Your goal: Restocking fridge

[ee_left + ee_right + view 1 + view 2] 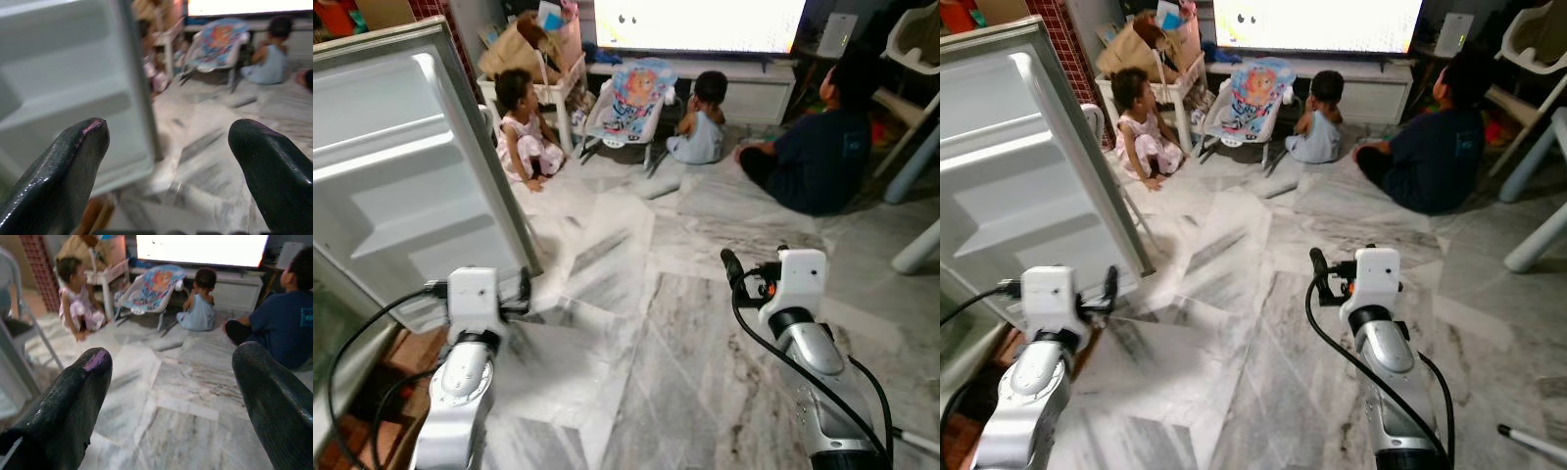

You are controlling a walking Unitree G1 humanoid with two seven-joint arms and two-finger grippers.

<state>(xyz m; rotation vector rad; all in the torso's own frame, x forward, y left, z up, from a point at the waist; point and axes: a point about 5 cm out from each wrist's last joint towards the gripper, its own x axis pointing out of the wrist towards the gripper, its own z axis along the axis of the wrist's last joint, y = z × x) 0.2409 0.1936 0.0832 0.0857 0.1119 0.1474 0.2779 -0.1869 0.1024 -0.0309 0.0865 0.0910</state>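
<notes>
Fridge door [401, 166] is swung wide open on the robot's left, its shelves bare, so there's room to load. Left gripper [166, 161] sits just beside the door's edge, fingers spread and empty; right gripper [171, 396] hovers over the marble floor [685, 372], also open, holding nothing. People [818, 137] sit well apart by the TV [700, 24], so nothing to stock yet.

The room is unevenly lit, and the television screen [700, 24] at the top centre is blown out to white. Pale glare is spread over the marble floor [646, 294] at mid-frame. The left wrist view is softened by blur, the fridge door [63, 88] especially. Black fingertips [73, 396] are rendered in focus.
</notes>
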